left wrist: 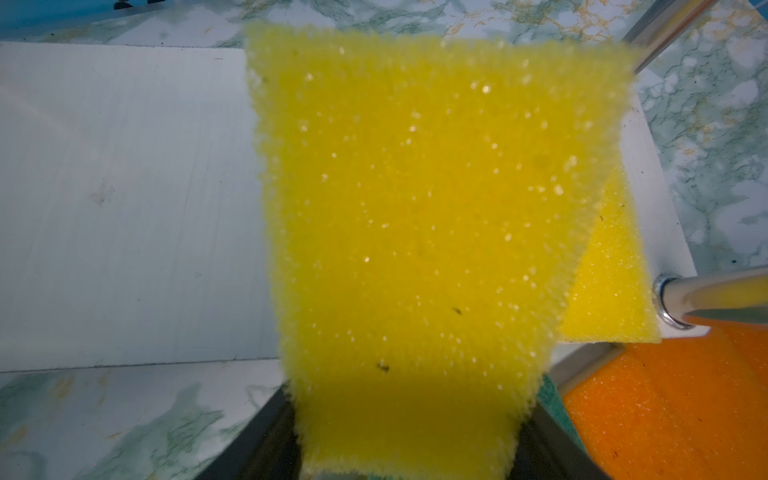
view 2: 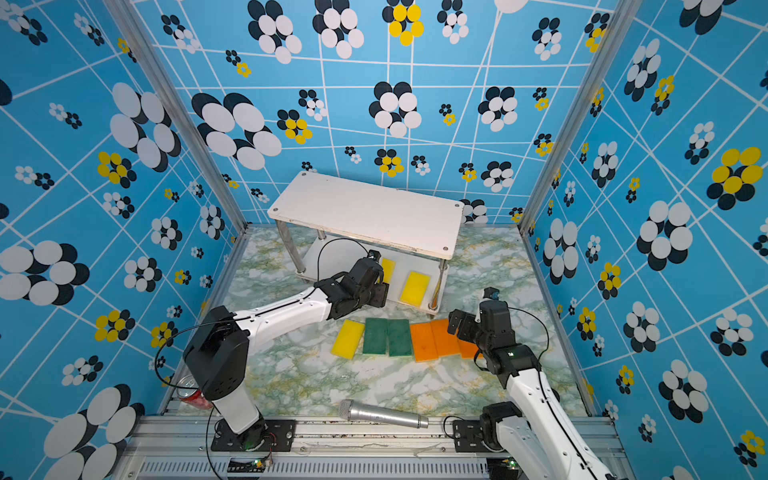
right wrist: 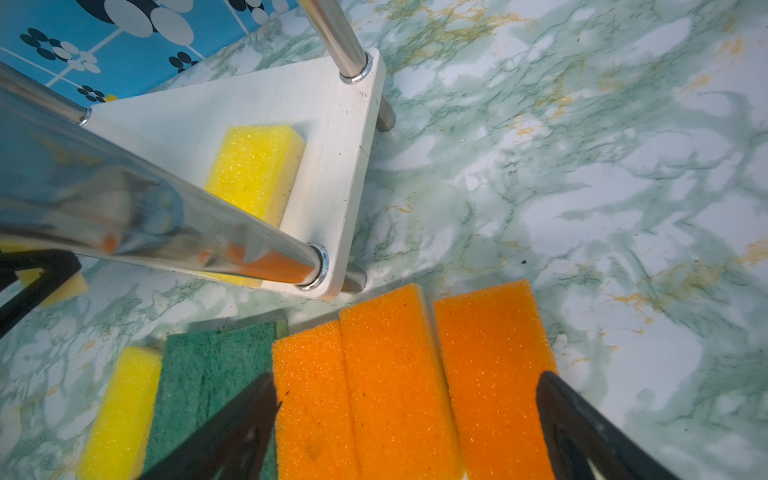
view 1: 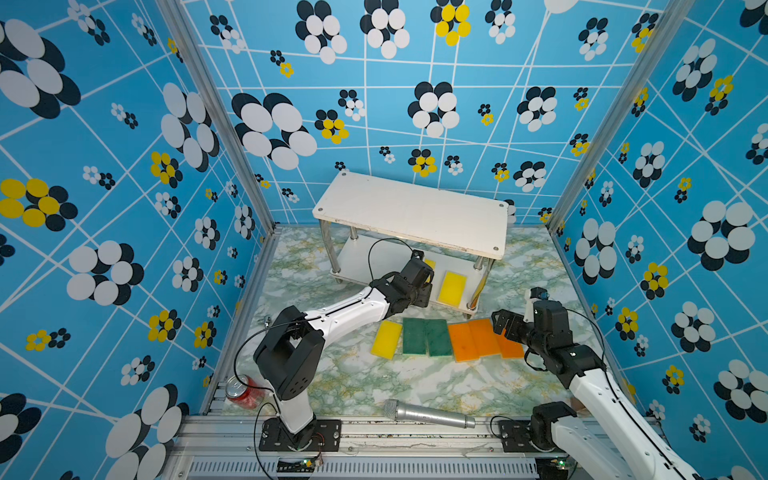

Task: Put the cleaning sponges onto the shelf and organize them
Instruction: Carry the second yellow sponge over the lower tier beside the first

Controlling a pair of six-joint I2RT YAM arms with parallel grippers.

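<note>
Marbled green-and-white tabletop sits inside blue floral walls, and the shelf stands at the back of it, slightly askew.

On its lower board lies one yellow sponge, flat and close to the right front post; the right wrist view shows it there too. Just to the left of it in both top views, a second yellow sponge sticks out over the same board from the left gripper, whose jaws are clamped on its near end. It fills the left wrist view and hides part of the lying one. Whether its far end touches the board cannot be told.

On the table in front of the shelf runs a row of six more: a third yellow sponge at the left end, two green sponges side by side touching each other, then three orange sponges edge to edge.

Above the right end of the orange ones hangs the right gripper, jaws wide apart and holding nothing.

Near the front edge lies a silver microphone, and a red drink can lies at the front left corner beside the left arm's base.
</note>
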